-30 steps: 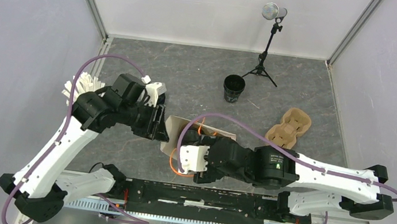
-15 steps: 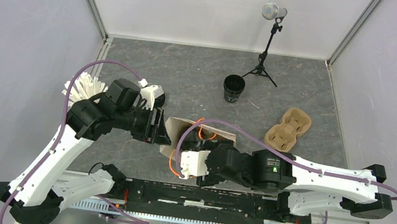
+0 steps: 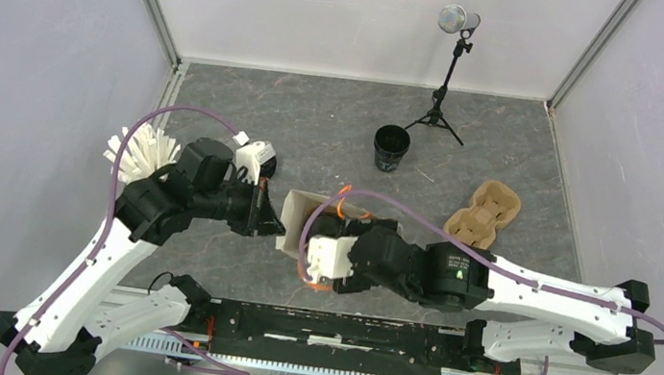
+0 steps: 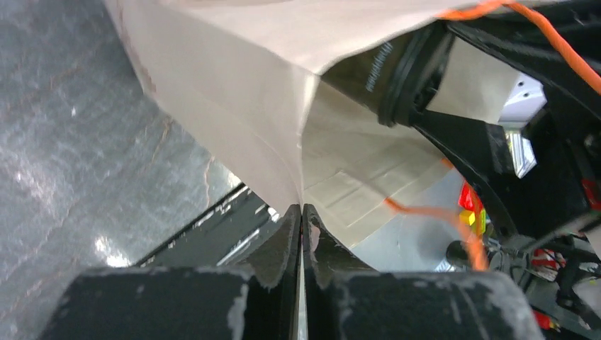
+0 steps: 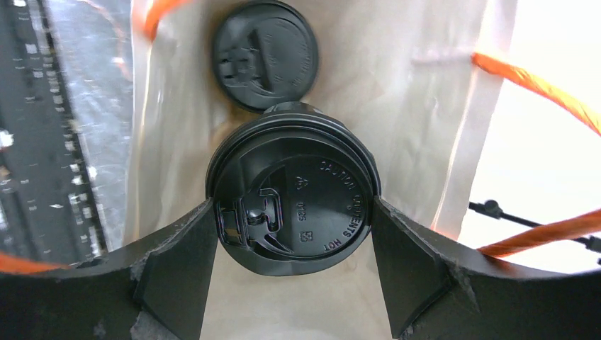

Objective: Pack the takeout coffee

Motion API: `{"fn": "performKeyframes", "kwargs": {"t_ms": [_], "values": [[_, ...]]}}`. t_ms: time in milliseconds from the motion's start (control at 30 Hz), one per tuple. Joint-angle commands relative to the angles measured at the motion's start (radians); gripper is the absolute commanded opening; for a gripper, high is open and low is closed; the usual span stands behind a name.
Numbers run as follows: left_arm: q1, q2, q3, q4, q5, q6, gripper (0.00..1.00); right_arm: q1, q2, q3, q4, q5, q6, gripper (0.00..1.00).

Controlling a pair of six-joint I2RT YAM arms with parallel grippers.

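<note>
The beige paper bag (image 3: 298, 210) stands with its mouth open between my arms. My left gripper (image 4: 301, 210) is shut on the bag's edge (image 4: 234, 120), pinching the paper flat. In the right wrist view, my right gripper (image 5: 293, 210) reaches into the bag (image 5: 404, 92) and is shut on a takeout coffee cup (image 5: 294, 198), a finger pressed against each side of its black lid. A second lidded cup (image 5: 265, 55) lies deeper in the bag. The held cup's black side (image 4: 383, 71) also shows in the left wrist view. In the top view a black cup partly shows in the bag beside my right wrist.
A black cup without a lid (image 3: 391, 147) stands behind the bag. The brown pulp carrier (image 3: 483, 214) lies to the right. A small tripod (image 3: 445, 86) stands at the back, and a white bundle (image 3: 134, 150) lies at the left. The bag's orange handles (image 5: 538, 81) loop beside my right gripper.
My left gripper has closed on the bag's edge. The bag's mouth has shifted right and stands more upright. My right gripper has moved a little forward with the cup.
</note>
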Motion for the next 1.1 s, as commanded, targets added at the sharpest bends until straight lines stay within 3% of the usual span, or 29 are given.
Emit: {"fn": "performKeyframes", "kwargs": {"t_ms": [0, 233, 500, 700, 767, 933, 1067], "values": [[0.005, -0.023, -0.008, 0.219, -0.002, 0.008, 0.06, -0.117, 0.013, 0.05, 0.1, -0.011, -0.124, 0.66], [0.005, -0.002, -0.048, 0.299, -0.01, 0.086, 0.06, -0.202, 0.056, 0.08, 0.137, -0.039, -0.247, 0.65], [0.005, -0.016, -0.106, 0.434, -0.034, 0.136, 0.07, -0.255, 0.05, 0.072, 0.195, -0.028, -0.299, 0.65], [0.005, -0.006, -0.118, 0.45, -0.021, 0.138, 0.08, -0.265, 0.048, 0.052, 0.158, -0.11, -0.281, 0.64], [0.004, -0.011, -0.119, 0.435, -0.014, 0.142, 0.13, -0.264, 0.037, 0.046, 0.156, -0.156, -0.264, 0.64], [0.005, -0.016, -0.068, 0.334, -0.03, 0.125, 0.39, -0.252, 0.028, 0.057, 0.115, -0.217, -0.233, 0.64], [0.005, -0.037, -0.044, 0.203, -0.043, 0.063, 0.52, -0.22, 0.013, 0.044, 0.09, -0.216, -0.205, 0.64]]}}
